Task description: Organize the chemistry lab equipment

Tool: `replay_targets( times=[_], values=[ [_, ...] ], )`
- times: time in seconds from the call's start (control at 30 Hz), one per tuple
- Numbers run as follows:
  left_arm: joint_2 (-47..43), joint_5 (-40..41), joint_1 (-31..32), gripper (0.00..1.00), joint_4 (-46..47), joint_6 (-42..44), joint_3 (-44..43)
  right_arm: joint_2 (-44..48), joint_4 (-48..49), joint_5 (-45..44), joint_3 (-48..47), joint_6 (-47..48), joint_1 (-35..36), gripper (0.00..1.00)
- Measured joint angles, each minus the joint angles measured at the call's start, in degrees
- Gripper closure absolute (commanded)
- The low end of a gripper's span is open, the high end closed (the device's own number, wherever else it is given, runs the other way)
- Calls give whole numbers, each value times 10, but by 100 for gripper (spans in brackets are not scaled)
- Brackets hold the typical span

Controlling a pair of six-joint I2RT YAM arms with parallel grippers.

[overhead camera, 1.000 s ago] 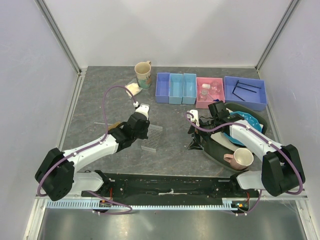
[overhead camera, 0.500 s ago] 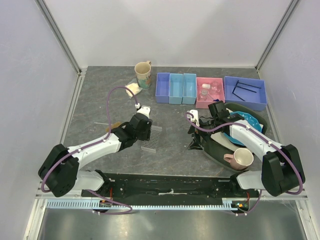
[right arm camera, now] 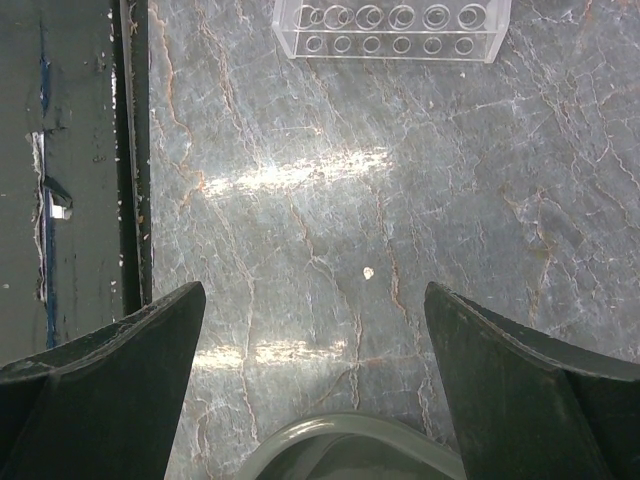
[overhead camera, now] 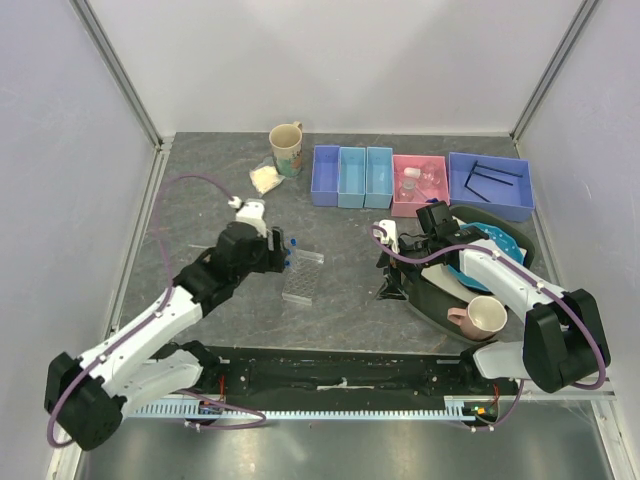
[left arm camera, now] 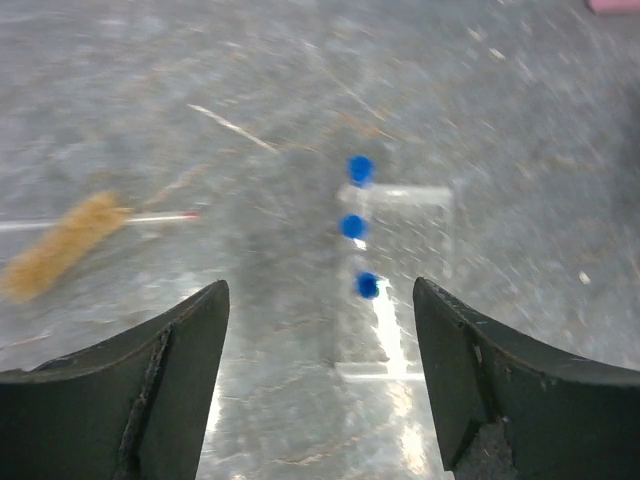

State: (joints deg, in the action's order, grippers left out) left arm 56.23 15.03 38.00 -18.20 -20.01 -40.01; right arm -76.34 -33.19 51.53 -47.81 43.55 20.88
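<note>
The clear plastic tube rack (overhead camera: 303, 276) lies on the grey table left of centre. Three blue-capped tubes (left arm camera: 353, 226) stand in a row along its left side, blurred in the left wrist view. My left gripper (overhead camera: 281, 257) hovers just left of the rack (left arm camera: 398, 280), open, with nothing between its fingers (left arm camera: 160, 390). My right gripper (overhead camera: 389, 272) is open and empty over bare table, with the rack (right arm camera: 390, 26) ahead of it. The bag of pale powder (overhead camera: 265, 178) lies at the back, and the white-stoppered flask (overhead camera: 410, 180) sits in the pink bin (overhead camera: 421, 197).
Three blue bins (overhead camera: 351, 176) and a blue tray (overhead camera: 490, 186) holding black wire parts line the back. A cream mug (overhead camera: 286, 148) stands by the bag. A pink mug (overhead camera: 480, 317) and blue plate (overhead camera: 497, 245) sit at right. A brown brush (left arm camera: 62, 246) lies left of the rack.
My left gripper has opened and drawn back to the left off the rack, and the blue caps now show in it. The right arm has not moved.
</note>
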Motion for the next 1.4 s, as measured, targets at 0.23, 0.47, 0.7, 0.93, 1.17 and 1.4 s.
replay_targets(
  times=[0.23,0.47,0.7,0.93,1.17,1.4],
  values=[
    [-7,-33,-171,14,-51,16,-38,0,-4,-4,0,4,0,2],
    [144,-19,-231,21,-110,120,-147,7,-6,-4,0,8,0,2],
    [236,-1,-231,25,-132,252,-141,11,-8,-4,0,11,0,2],
    [324,-17,-232,56,-146,312,-160,11,-12,-4,0,13,0,2],
    [411,-45,-242,57,-179,321,-207,11,-14,-4,0,17,0,2],
    [403,-51,-249,55,-186,321,-215,11,-16,-4,0,19,0,2]
  ],
)
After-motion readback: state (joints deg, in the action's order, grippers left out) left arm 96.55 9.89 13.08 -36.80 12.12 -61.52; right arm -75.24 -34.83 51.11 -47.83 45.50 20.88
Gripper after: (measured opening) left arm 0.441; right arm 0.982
